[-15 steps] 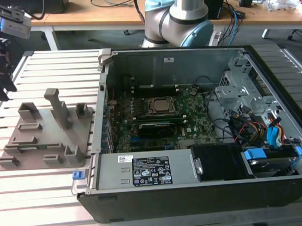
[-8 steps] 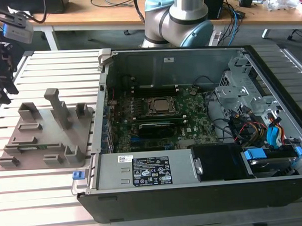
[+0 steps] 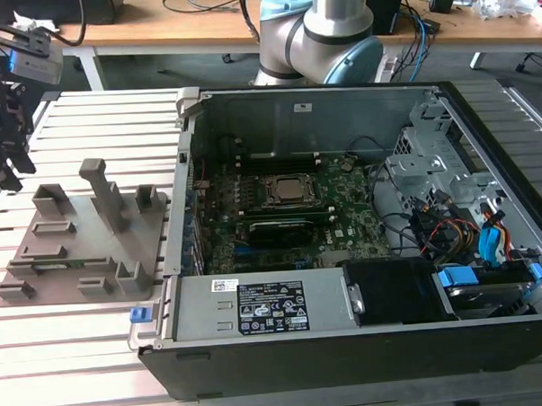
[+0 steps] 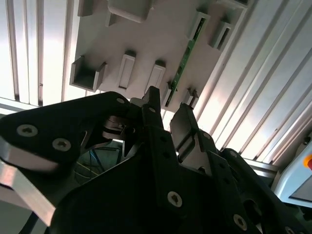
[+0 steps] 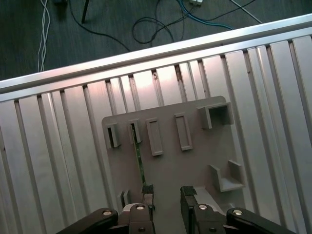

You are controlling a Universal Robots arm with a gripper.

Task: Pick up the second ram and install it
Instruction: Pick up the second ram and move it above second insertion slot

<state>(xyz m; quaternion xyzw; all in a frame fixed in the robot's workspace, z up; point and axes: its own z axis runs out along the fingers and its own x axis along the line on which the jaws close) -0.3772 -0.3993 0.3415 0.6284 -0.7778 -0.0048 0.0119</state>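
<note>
Slatted aluminium tabletop [image 3: 70, 333] carries the whole scene. At its end on the exterior view's left, the gripper [image 5: 168, 196] hangs over the grey fixture plate [image 5: 170, 165]. Its two black fingers [image 5: 147, 195] are parted with a clear gap between them, and they hold nothing.

The second ram [image 5: 140, 163], a thin green stick, stands on edge in the plate, bridging two small slotted blocks. In the first wrist view one fingertip sits right at the stick's near end — whether it touches cannot be told. In the second wrist view the stick [image 4: 183, 63] runs away from just beyond the fingertips across the plate.

Several upright grey blocks [image 3: 104, 192] rise from the plate. Just beside it, toward the exterior view's right, an open computer case [image 3: 350, 361] lies on its side. Inside is the green motherboard [image 3: 348, 219], with the processor socket [image 3: 288, 191] near its middle.

Behind the case stands the arm's base [image 3: 331, 25], and beyond that a wooden desk [image 3: 155, 24] strewn with cables.
</note>
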